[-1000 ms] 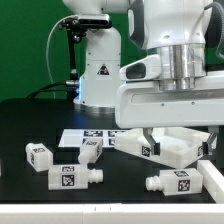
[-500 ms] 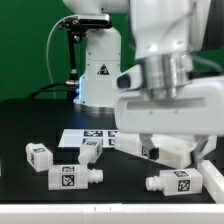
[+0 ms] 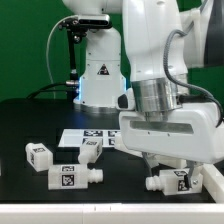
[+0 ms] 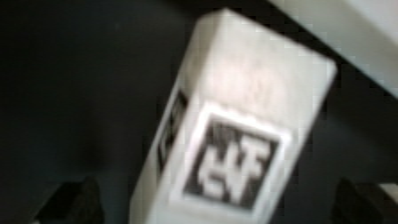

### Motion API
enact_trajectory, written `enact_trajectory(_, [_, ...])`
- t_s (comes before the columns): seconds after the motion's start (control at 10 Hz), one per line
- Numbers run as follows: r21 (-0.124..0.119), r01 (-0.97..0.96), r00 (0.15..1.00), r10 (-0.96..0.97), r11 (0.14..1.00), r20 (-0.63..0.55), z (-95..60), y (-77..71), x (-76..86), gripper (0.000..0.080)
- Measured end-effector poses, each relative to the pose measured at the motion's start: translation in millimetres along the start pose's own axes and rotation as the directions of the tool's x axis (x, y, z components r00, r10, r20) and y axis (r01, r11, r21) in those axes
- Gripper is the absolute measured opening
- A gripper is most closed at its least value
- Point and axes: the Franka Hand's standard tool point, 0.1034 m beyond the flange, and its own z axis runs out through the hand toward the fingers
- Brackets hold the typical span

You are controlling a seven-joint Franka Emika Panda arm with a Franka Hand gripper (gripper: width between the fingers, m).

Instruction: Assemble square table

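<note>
My gripper (image 3: 172, 163) hangs low over a white leg in front of the square table's white panel, and its broad hand hides most of the panel in the exterior view. In the wrist view the white leg with a black-and-white tag (image 4: 249, 110), blurred, lies between my dark fingertips (image 4: 71, 202). They stand wide apart on either side of it, with a gap on each side. The gripper (image 4: 222, 208) is open. Four white tagged legs lie on the black table: one at the exterior view's left (image 3: 38, 155), one in front (image 3: 75, 178), one further back (image 3: 90, 150) and one under my hand (image 3: 172, 183).
The marker board (image 3: 88, 136) lies flat behind the legs. A white rail (image 3: 213, 176) stands at the exterior view's right edge. The arm's white base (image 3: 98, 70) rises behind, before a green backdrop.
The gripper has come down and a little toward the exterior view's left, and now covers the panel that showed below it before. The legs have not moved.
</note>
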Motion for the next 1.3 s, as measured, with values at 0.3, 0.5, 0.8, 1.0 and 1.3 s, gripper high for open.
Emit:
enact_trajectory(0.3, [-0.008, 0.021, 1.0, -0.021, 1.0, 0.002, 4.6, 1.8, -13.9, 0.0649])
enact_trajectory(0.5, [-0.008, 0.026, 1.0, -0.026, 1.0, 0.001, 4.8, 2.1, -13.3, 0.0379])
enact_trajectory(0.8, [-0.008, 0.031, 1.0, -0.031, 0.999, 0.001, 4.5, 2.1, -12.9, 0.0262])
enact_trajectory(1.0, [0.004, 0.143, 0.99, -0.143, 0.99, -0.013, -32.3, 18.7, 8.5, 0.0262])
enact_trajectory(1.3, [0.029, 0.15, 0.989, -0.15, 0.988, -0.018, -80.6, 24.9, 12.9, 0.0262])
